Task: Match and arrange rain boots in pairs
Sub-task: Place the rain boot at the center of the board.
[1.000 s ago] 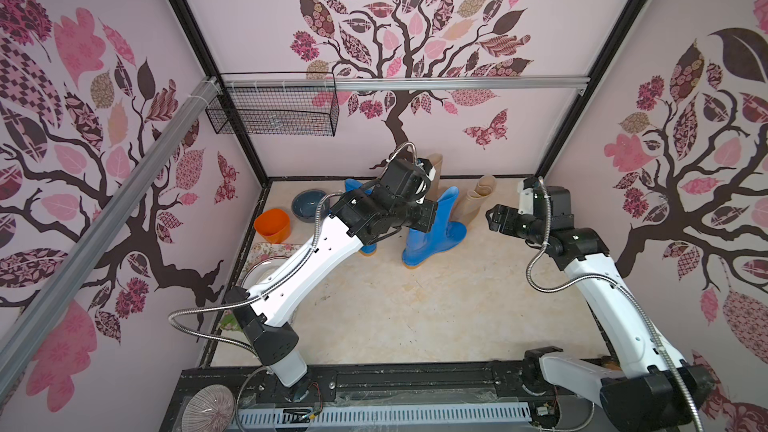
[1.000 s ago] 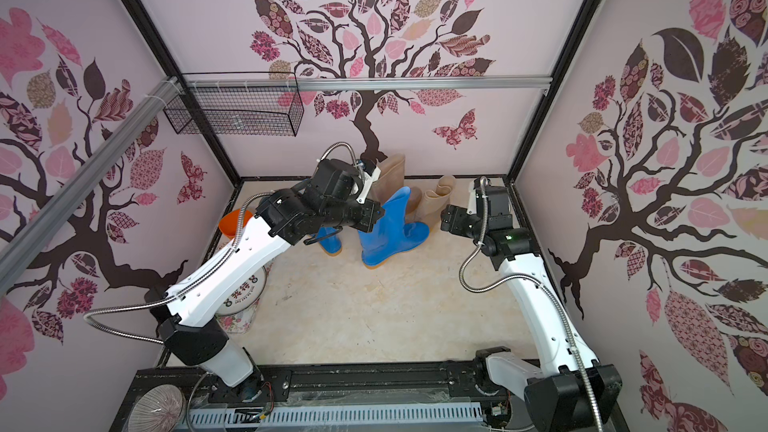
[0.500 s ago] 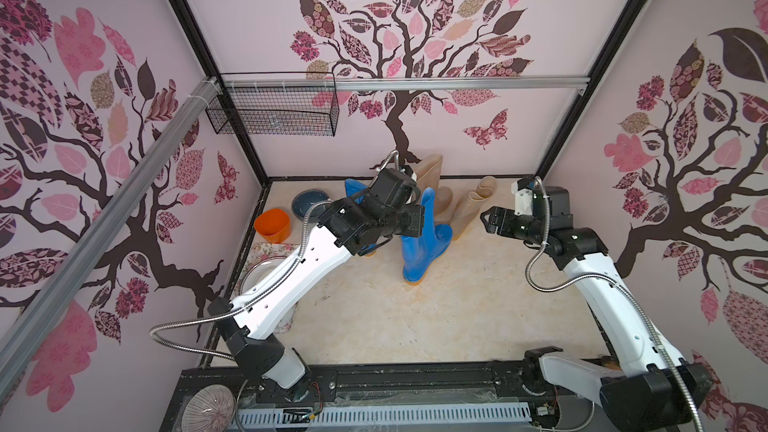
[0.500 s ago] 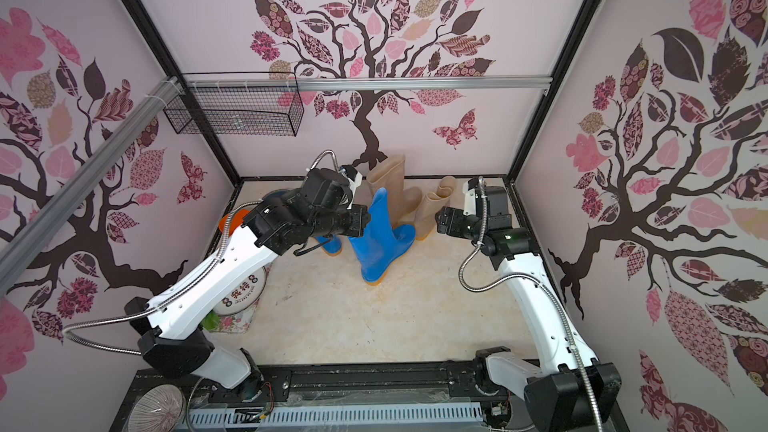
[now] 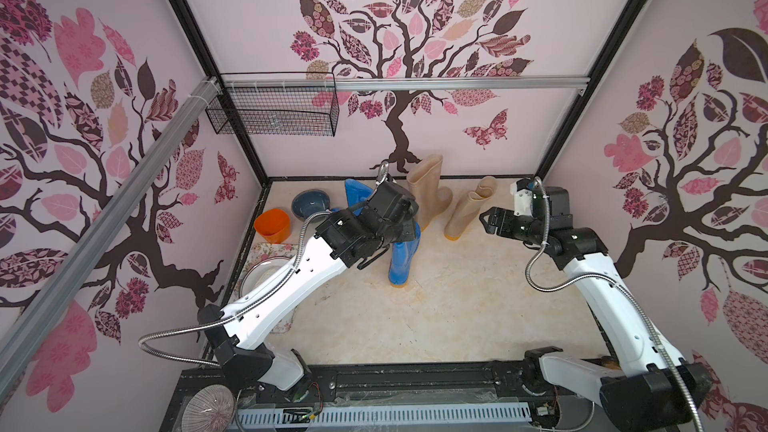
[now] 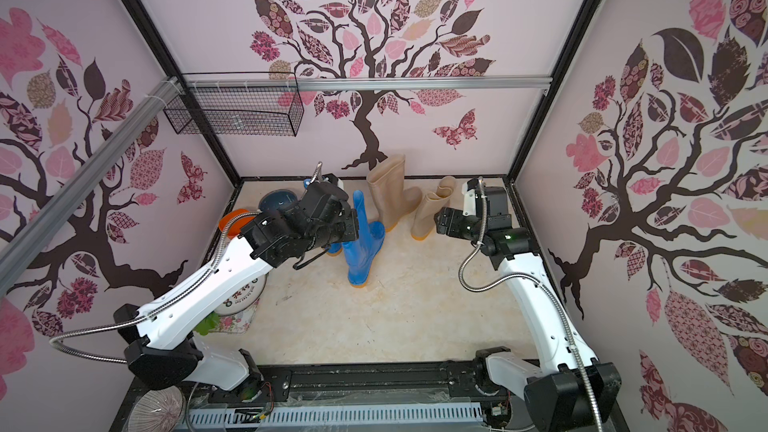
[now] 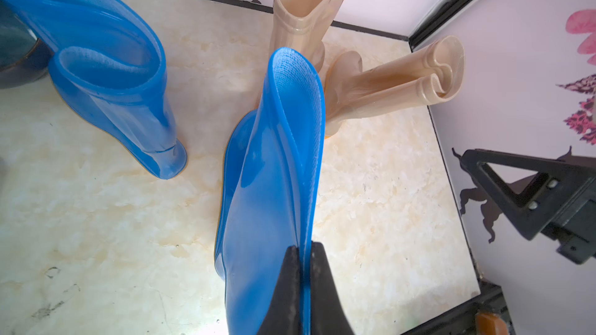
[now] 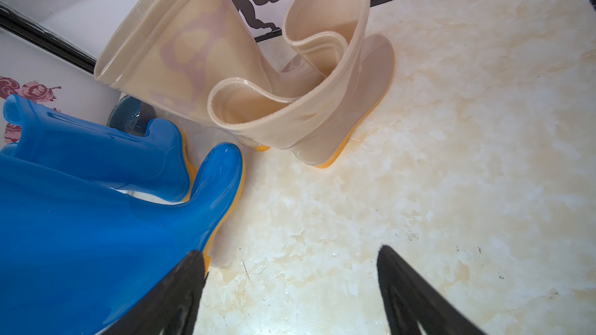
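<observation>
My left gripper [image 7: 304, 248] is shut on the flattened top rim of a blue rain boot [image 5: 401, 261], which stands upright mid-floor with its orange sole down. In a top view the same blue boot [image 6: 363, 243] shows beside the left wrist. The second blue boot [image 7: 113, 91] stands just behind it, its top [image 5: 357, 193] poking out over my left arm. Two beige boots [image 5: 428, 193] [image 5: 465, 209] stand side by side near the back wall. My right gripper [image 8: 290, 259] is open and holds nothing, hovering [image 5: 484, 218] just right of the beige pair.
An orange cup [image 5: 272, 224] and a grey-blue bowl [image 5: 311, 204] sit at the back left. A white dish on a floral mat [image 5: 266, 268] lies along the left wall. A wire basket [image 5: 272, 110] hangs from the back rail.
My left gripper has carried the blue boot left and toward the front, turning it so the toe points toward the back wall. The right gripper has edged slightly left and stays open.
</observation>
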You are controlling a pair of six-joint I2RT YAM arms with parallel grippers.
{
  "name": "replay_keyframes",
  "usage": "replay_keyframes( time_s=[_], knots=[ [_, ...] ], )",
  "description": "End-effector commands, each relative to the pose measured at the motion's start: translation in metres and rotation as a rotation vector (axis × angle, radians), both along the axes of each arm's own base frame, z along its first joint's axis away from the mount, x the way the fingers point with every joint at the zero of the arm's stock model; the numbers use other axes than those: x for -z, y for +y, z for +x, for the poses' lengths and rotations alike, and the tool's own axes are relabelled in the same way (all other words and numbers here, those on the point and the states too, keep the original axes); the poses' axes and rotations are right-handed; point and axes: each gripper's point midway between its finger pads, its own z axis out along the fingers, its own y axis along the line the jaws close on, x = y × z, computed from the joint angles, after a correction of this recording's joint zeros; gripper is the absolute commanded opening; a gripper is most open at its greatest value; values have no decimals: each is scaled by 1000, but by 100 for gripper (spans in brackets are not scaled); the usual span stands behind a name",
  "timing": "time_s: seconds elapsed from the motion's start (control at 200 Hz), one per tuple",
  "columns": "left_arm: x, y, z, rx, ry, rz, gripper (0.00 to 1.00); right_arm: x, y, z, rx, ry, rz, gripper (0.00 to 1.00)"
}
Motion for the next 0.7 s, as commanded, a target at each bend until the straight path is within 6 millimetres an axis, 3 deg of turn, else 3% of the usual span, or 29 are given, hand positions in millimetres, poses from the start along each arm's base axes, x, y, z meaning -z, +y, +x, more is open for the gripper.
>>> replay_keyframes(
  time_s=[0.0, 0.345, 0.695],
  knots=[
    [-31, -8, 14, -126, -95, -159, 0, -1, 6, 1, -18, 11, 21, 85],
    [-13, -3, 17, -291, -57, -154, 0, 3, 10, -1, -33, 28, 41, 85],
    [-8, -1, 11, -362, -52, -90, 0, 8, 13, 2, -46, 45, 49, 84]
  ],
)
